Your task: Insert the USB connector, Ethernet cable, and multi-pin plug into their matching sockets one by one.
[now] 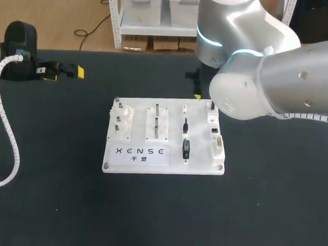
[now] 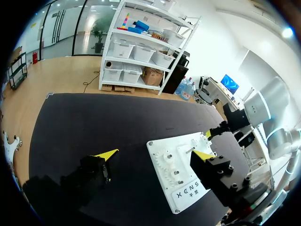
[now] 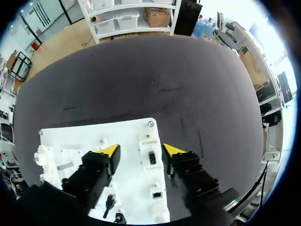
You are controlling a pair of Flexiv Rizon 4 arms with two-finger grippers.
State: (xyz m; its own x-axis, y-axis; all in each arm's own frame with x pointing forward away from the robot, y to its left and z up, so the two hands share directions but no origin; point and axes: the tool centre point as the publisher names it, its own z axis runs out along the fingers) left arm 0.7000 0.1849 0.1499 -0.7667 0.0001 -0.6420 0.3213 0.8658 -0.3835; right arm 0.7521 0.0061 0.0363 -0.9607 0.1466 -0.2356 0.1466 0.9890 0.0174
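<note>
1. The right tool (image 3: 141, 150) has its fingers about half open and holds nothing. It hangs over the far right corner of the white board (image 3: 127, 134).
2. Under the gap between its fingers stands a white block with a black plug in it. Nearer the front along the same edge of the board sits the Ethernet socket (image 3: 157, 193).
3. Two black plugs (image 1: 186, 148) lie one behind the other in the row just left of the sockets. Neither tool touches them, and which plug is which cannot be told.
4. The left tool (image 2: 154, 154) is wide open and also empty. It is over the bare table (image 1: 54, 151) at the far left, well apart from the board.
5. The board lies flat mid-table.
</note>
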